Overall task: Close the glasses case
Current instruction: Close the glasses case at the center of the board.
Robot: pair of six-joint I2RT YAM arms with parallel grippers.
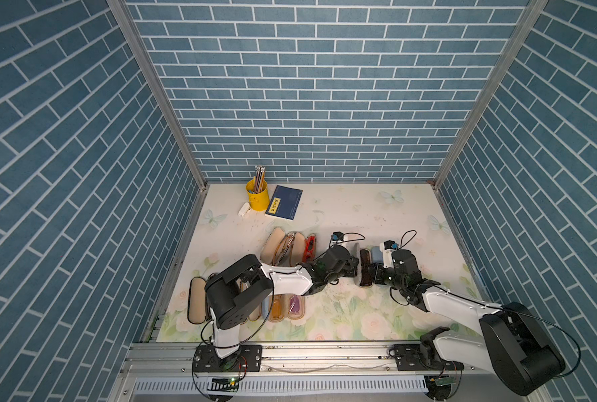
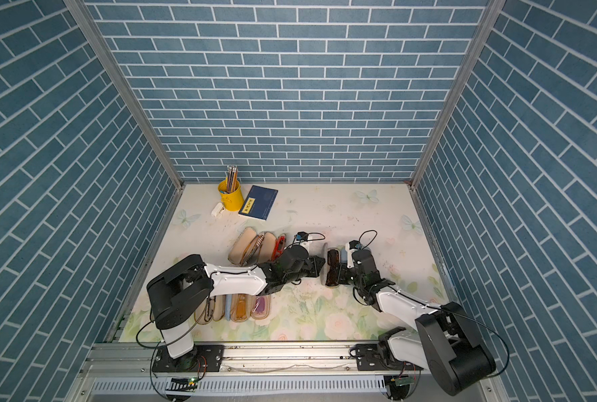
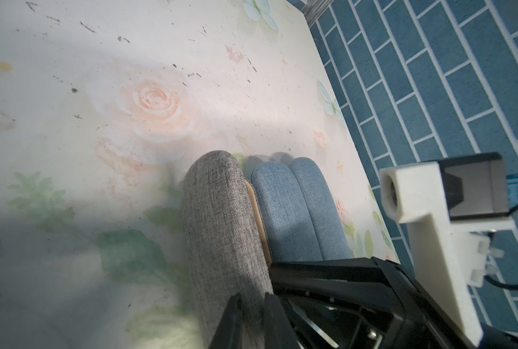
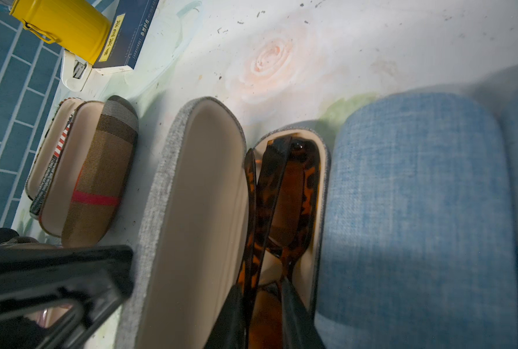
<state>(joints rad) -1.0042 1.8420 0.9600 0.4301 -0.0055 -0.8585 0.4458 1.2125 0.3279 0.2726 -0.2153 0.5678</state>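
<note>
The case [image 1: 363, 270] lies near the centre of the table [image 1: 342, 215], a little toward 3 o'clock, just beside a blue case [image 4: 417, 211]. In both top views its long axis runs from 12 to 6 o'clock. The lid [image 4: 191, 211] stands almost upright on the 9 o'clock side, and its hollow faces 3 o'clock.

Your left gripper [image 3: 253, 299] is almost closed and holds nothing; its tips seem to rest on the lid's outer fabric. Your right gripper [image 4: 260, 287] is narrow, with its fingers around the glasses [image 4: 291, 193] inside the tray.

Be careful with these risks:
- If you push the lid down now, it will probably land on the right fingers.
- One temple rises above the rim, so the lid may jam on it.
- If the right gripper leaves without opening, it may drag the glasses out.
- A strong push toward 3 o'clock may slide the whole case.
</note>
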